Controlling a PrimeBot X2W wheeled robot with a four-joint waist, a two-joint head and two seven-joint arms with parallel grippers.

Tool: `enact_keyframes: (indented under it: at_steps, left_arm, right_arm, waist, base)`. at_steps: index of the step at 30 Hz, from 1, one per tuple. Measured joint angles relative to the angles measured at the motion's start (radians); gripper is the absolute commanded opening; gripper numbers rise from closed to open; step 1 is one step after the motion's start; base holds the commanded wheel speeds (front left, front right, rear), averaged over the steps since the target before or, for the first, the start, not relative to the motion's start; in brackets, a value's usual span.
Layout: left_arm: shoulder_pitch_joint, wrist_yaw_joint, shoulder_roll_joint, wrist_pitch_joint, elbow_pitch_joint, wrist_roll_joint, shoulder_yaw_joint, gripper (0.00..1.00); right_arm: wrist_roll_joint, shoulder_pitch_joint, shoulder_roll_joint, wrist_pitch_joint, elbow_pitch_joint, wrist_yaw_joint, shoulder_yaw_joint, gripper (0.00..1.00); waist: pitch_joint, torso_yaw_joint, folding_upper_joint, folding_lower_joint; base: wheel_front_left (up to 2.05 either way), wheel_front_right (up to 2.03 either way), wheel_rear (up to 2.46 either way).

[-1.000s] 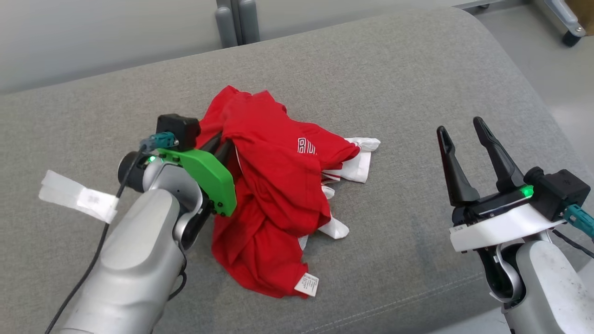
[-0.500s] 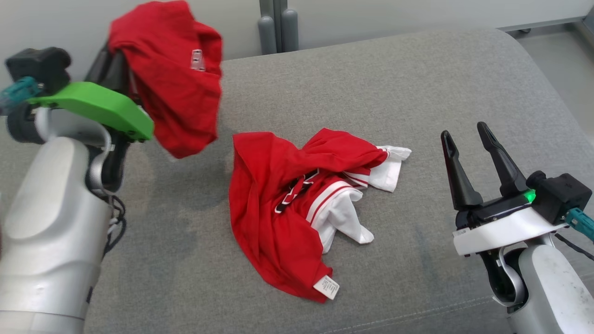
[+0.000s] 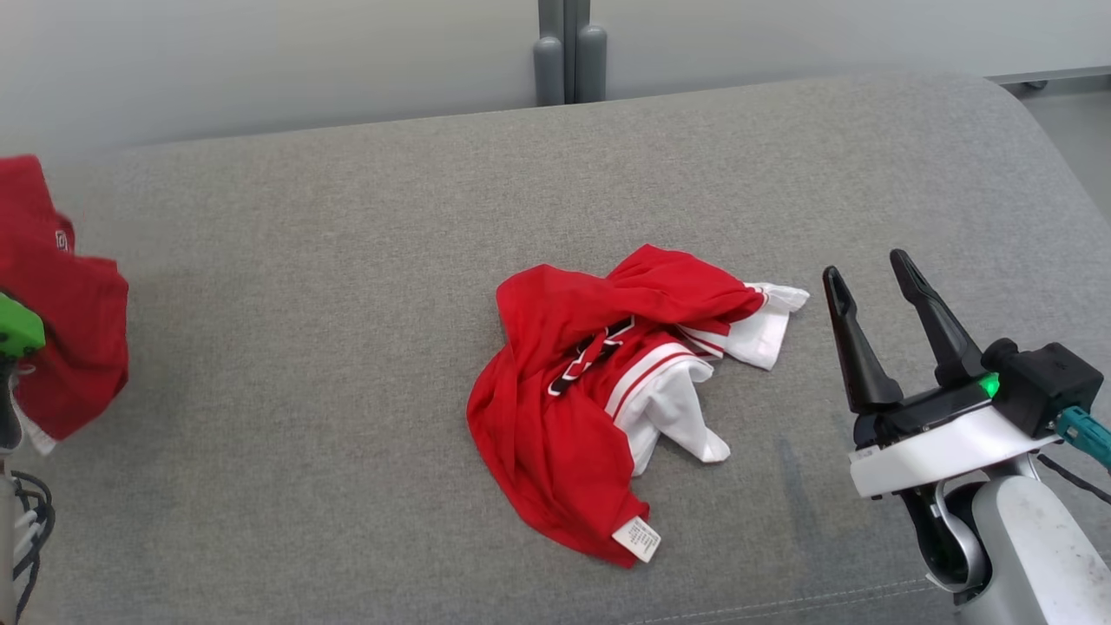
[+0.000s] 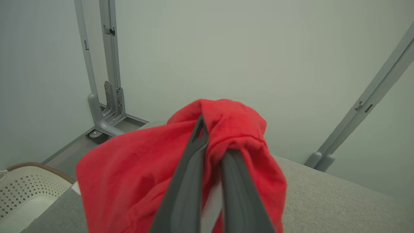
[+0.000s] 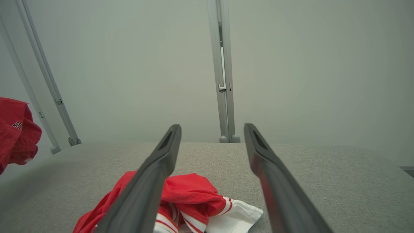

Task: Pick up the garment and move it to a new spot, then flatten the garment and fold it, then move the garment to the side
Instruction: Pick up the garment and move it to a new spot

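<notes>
Pinching the red garment (image 4: 129, 174), left gripper (image 4: 213, 139) holds it aloft; right gripper (image 3: 866, 265) spread; lettering (image 5: 16, 125) illegible.

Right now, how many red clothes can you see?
2. One red garment hangs from the shut left gripper at the far left. The red-and-white garment lies crumpled in the middle of the grey cushion. Something may hide under it.
</notes>
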Motion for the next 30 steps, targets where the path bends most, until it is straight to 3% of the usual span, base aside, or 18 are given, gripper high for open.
enact_keyframes:
  at_steps: [16,23,30]
  left_arm:
    - [-0.020,0.007,0.006,0.095,0.138,-0.023,0.003,0.00]
    - [-0.041,0.016,0.040,0.099,0.197,-0.022,0.021,0.00]
    - [-0.094,0.016,0.019,0.103,0.230,-0.013,-0.001,0.00]
  right_arm:
    - [-0.008,-0.019,-0.025,0.050,-0.071,0.002,0.040,1.00]
    - [-0.009,-0.063,-0.023,0.057,-0.076,0.005,0.052,1.00]
    - [-0.011,-0.065,-0.025,0.057,-0.073,0.004,0.037,1.00]
  waist:
    - [0.097,0.069,0.0000,0.0000]
    - [0.157,0.072,0.0000,0.0000]
    - [0.192,0.075,0.0000,0.0000]
  base:
    - [0.00,0.00,0.00]
    - [0.00,0.00,0.00]
    - [0.00,0.00,0.00]
